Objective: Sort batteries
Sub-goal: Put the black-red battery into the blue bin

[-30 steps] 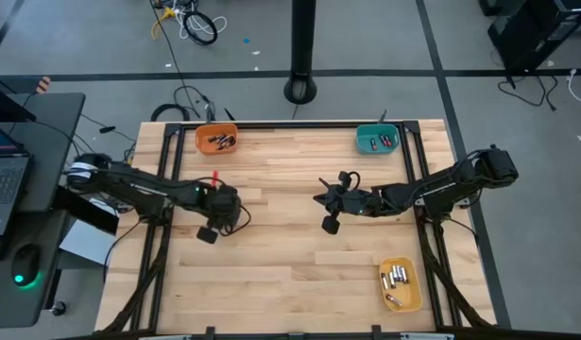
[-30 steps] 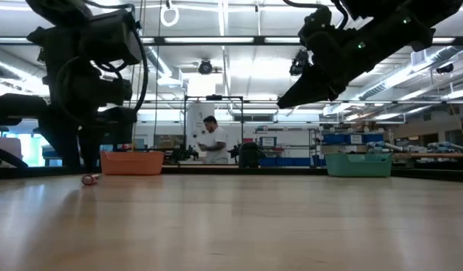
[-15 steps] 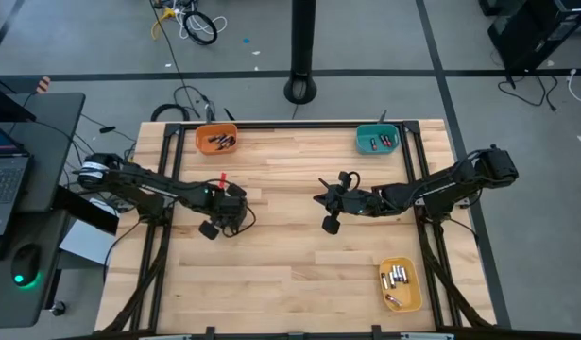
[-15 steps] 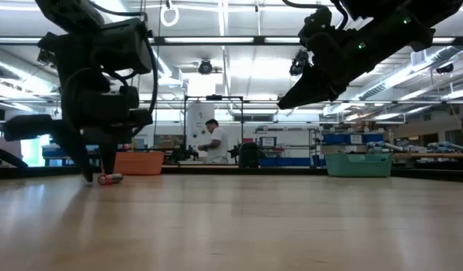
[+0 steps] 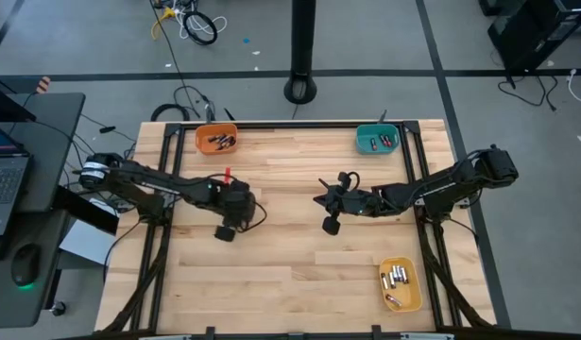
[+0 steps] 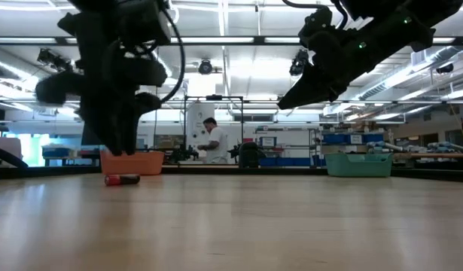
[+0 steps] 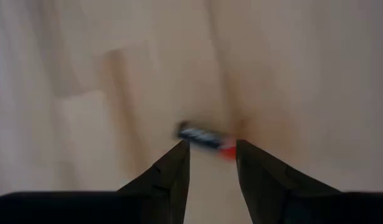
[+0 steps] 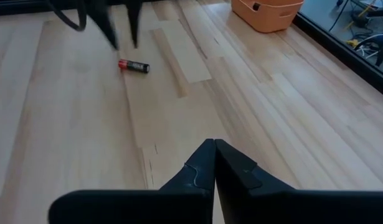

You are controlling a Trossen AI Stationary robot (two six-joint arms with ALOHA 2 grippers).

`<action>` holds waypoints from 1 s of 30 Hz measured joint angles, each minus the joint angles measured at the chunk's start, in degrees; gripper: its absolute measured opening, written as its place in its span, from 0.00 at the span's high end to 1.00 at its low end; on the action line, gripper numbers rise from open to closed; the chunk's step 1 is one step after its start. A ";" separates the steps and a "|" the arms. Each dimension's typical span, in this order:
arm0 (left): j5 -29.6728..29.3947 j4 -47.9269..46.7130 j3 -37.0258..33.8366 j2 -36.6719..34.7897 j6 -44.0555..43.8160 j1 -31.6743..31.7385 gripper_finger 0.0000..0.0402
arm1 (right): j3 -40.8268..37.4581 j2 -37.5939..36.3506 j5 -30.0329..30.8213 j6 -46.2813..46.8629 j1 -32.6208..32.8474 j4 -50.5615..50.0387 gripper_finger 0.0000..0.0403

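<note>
Lying loose on the pale wooden table (image 5: 290,274), a single battery (image 5: 227,174) is showing differently from camera to camera. From above it is hidden under the left hand (image 5: 230,192). The low view is showing it flat on the planks (image 6: 122,179), a short cylinder with a red end and a dark body, below the left hand's dark fingers (image 6: 124,124), which are hanging above it without touching. The left wrist view is blurred, yet it is catching the cell (image 7: 207,138) between and past two tapering black fingertips (image 7: 172,171) that are standing a narrow gap apart, holding nothing.

The right wrist view is giving the sharpest look at the battery (image 8: 134,66): glossy black casing, red cap, lying across the board seams, with the left hand's thin fingers (image 8: 110,28) just beside it. That view is also showing the right hand (image 8: 215,163) with its two wedge-shaped fingertips pressed together, empty, hovering near the table's middle (image 5: 330,210).

Only the overhead camera is revealing the bins' contents: dark cells in the orange bin, several in the teal bin (image 5: 376,140), and silvery ones in the yellow bin (image 5: 401,285). The bins are smooth moulded plastic with rounded corners.
</note>
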 joint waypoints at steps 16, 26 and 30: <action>1.88 7.33 0.39 8.82 -46.70 -1.01 0.66 | 0.00 -0.02 -0.20 0.12 1.10 0.25 0.96; -0.30 8.55 0.41 10.14 -43.34 -1.09 0.66 | 0.00 -0.02 -0.20 0.12 1.20 0.04 0.94; -0.34 8.24 0.06 10.13 -41.28 -1.09 0.66 | 0.00 -0.02 -0.21 0.10 1.20 0.02 0.96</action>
